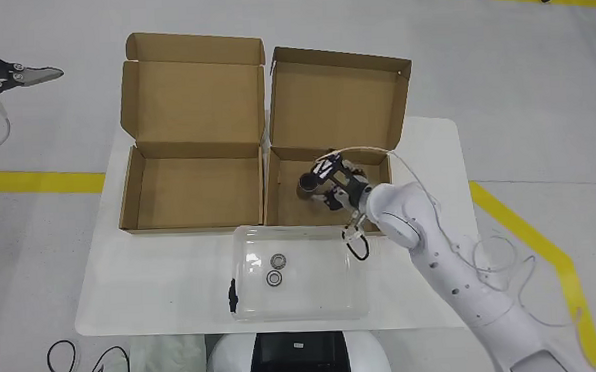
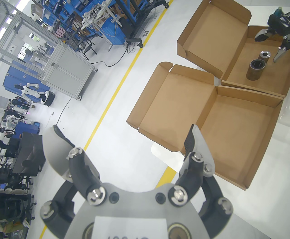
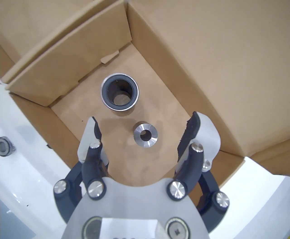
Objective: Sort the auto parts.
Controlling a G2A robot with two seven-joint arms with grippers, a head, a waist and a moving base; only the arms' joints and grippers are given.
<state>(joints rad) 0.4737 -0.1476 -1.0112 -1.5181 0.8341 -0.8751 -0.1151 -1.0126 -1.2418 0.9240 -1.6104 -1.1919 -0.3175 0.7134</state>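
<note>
Two ring bearings [image 1: 279,259] lie, seemingly flat, in the clear tray [image 1: 323,290], just robot-side of the right end effector [image 3: 143,117], which hangs wide open over the upright steel bushing [image 3: 145,135] in the right box [image 3: 204,56]. By comparison, the left end effector [image 2: 123,130], also wide, is well apart.

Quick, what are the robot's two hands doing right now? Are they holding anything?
Left gripper: jaws open, holding nothing.
Right gripper: jaws open, holding nothing, above the small metal part in a cardboard box.
</note>
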